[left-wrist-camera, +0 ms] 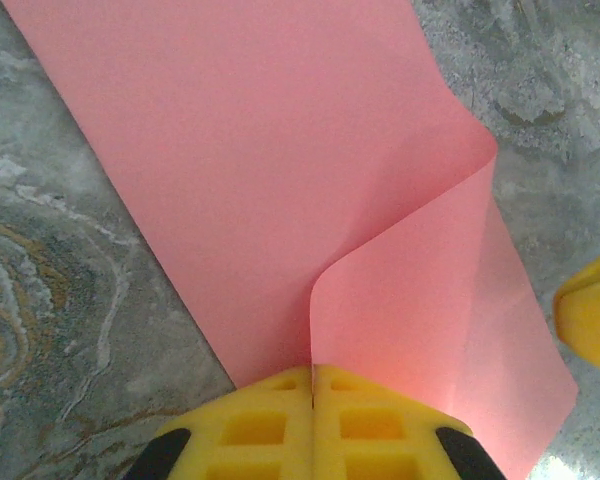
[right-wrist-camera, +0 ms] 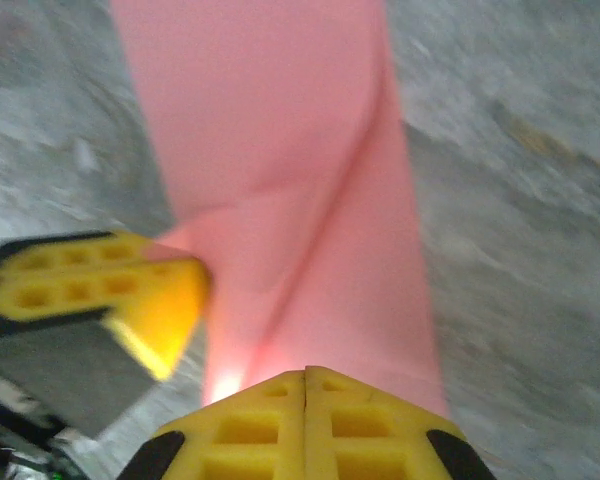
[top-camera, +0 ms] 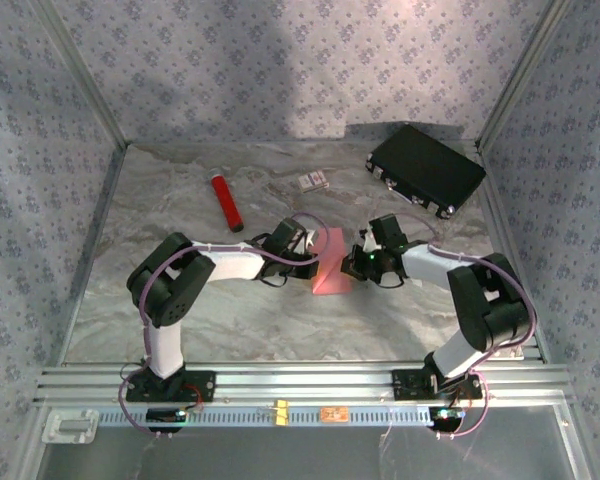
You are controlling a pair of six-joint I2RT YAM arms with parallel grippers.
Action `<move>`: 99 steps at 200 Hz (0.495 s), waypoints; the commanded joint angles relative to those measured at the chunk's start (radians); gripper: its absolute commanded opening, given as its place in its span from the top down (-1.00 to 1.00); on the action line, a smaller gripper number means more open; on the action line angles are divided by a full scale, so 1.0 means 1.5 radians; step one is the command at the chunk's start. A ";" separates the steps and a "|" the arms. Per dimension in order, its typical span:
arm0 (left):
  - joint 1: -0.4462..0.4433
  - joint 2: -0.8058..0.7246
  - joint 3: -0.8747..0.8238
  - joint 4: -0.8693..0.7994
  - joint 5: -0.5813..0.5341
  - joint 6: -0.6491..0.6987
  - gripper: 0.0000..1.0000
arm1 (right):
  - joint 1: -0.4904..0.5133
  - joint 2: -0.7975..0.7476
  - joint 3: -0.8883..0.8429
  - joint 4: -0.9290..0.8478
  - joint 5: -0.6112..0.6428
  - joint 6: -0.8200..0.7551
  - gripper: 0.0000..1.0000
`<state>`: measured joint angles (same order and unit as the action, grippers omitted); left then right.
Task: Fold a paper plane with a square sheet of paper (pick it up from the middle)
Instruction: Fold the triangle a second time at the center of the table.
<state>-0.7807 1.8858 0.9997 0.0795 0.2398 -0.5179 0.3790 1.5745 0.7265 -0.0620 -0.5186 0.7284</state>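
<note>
1. Here, the square sheet of paper (top-camera: 330, 268) is sitting at the centre of the top view, on the marbled table (top-camera: 180, 330), between the tips of the two arms.
2. The left fingers (top-camera: 306, 262) are meeting its left edge. In the left wrist view, at bottom centre, they (left-wrist-camera: 302, 388) are lying fully together and pinching the pink paper (left-wrist-camera: 280, 150) at their seam.
3. From that pinch the sheet is standing up in a soft rounded fold, its right flap leaning toward the lower right of the frame.
4. The right fingers (top-camera: 353, 265) are close to the sheet's right edge. In the blurred right wrist view (right-wrist-camera: 298, 392) they are also lying closed at bottom centre, and the paper (right-wrist-camera: 270, 120) is lying beyond and beneath them, so they appear to be moving over it.
5. A slanted crease is showing down the middle of the sheet in that view.
6. Upper left of the sheet, a red cylinder (top-camera: 225, 200) is lying on the table. A small printed card (top-camera: 313, 181) is lying above centre, and a black case (top-camera: 425, 168) is resting at the upper right, all well apart from the paper.
</note>
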 commanded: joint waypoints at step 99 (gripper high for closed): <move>0.001 0.006 -0.010 -0.010 0.000 -0.005 1.00 | 0.039 0.080 0.030 0.156 -0.055 0.106 0.96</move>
<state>-0.7807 1.8858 0.9997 0.0795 0.2398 -0.5182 0.4286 1.6760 0.7452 0.1509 -0.5838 0.8692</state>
